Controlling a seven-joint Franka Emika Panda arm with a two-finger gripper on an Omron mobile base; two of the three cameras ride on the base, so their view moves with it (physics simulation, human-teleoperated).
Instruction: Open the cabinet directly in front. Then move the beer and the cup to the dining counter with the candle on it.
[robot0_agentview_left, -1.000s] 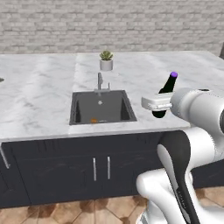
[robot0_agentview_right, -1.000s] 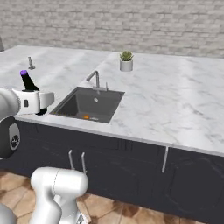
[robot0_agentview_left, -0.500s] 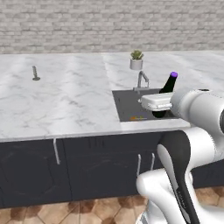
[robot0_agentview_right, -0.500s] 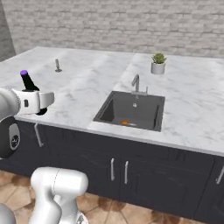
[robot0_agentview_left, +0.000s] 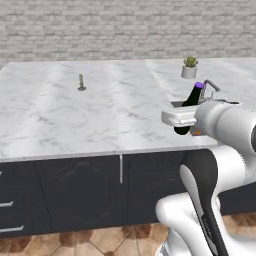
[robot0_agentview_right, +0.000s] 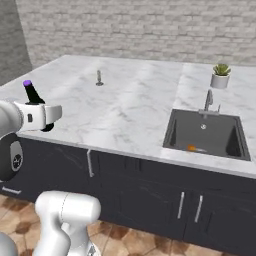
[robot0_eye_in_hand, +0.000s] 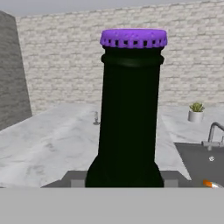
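My gripper (robot0_agentview_left: 181, 119) is shut on the beer (robot0_agentview_left: 193, 97), a dark bottle with a purple cap, held upright just off the near edge of the dining counter (robot0_agentview_left: 75, 115). From the right base view the beer (robot0_agentview_right: 32, 92) rises from the gripper (robot0_agentview_right: 46, 117) at the counter's left end. Up close, the beer (robot0_eye_in_hand: 131, 109) stands tall in the hand view. The candle (robot0_agentview_left: 81, 82) stands far back on the white marble; it is also the small candle (robot0_agentview_right: 99, 78) and the candle (robot0_eye_in_hand: 96, 118). The cabinet and the cup are out of view.
A sink (robot0_agentview_right: 205, 132) with a faucet (robot0_agentview_right: 209, 100) is set in the counter's right part, with a small orange thing (robot0_agentview_right: 191, 148) inside. A potted plant (robot0_agentview_right: 220, 76) stands behind it. Dark base units (robot0_agentview_left: 75, 195) run below, and a brick wall (robot0_agentview_left: 125, 30) stands behind.
The base has driven sideways, so the whole scene has slid right: sink and plant went right and the candle came into view. The beer stays in the gripper.
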